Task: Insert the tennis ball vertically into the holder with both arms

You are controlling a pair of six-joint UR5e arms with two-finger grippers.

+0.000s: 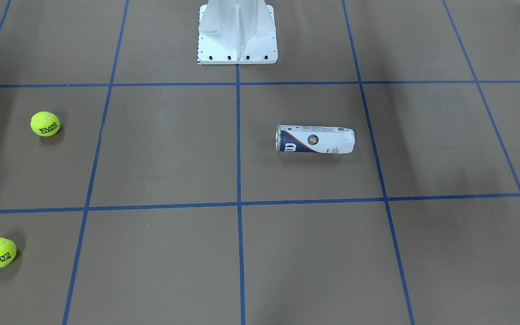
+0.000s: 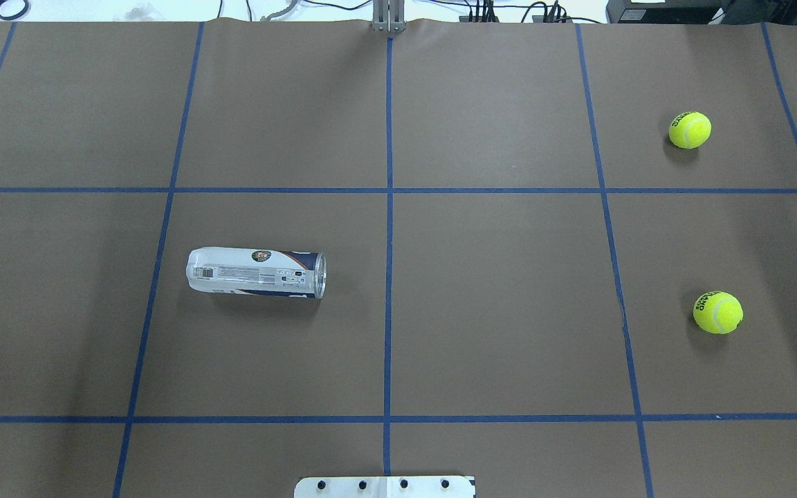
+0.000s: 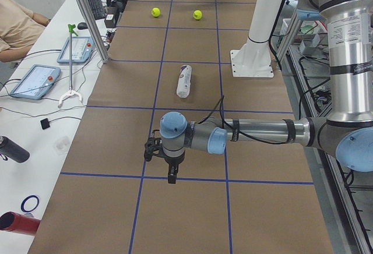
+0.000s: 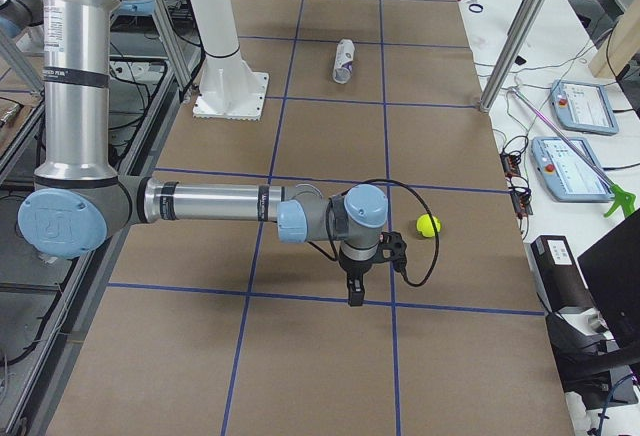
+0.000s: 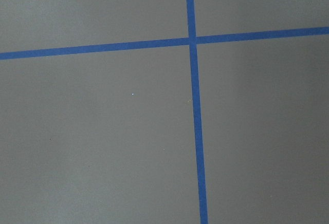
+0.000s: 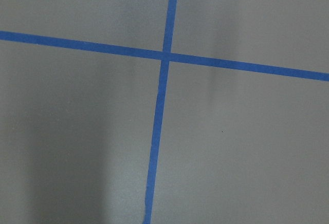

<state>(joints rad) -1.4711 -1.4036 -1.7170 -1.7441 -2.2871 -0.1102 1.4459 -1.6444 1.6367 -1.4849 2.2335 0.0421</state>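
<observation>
1. While both arms reach low over the counter [image 2: 495,311], the holder [image 2: 257,273] lies on its side in the robot's left half. Its open mouth faces the centre tape line [image 2: 389,277].
2. On the robot's right half rest the far tennis ball [image 2: 690,130] and the near tennis ball [image 2: 717,312], well apart from each other and from the holder.
3. The left end effector [image 3: 171,177] hangs fingers-down above the counter, to the robot's left of the holder and well apart from it. It shows only from the side, so I cannot tell how far open it is.
4. The right end effector [image 4: 354,296] also points down, well to the robot's right of both tennis balls. Its opening cannot be told either.
5. Each wrist view shows only brown counter and crossing blue tape.
6. The white pedestal base [image 1: 237,36] stands on the centre tape line at the robot's edge.
</observation>
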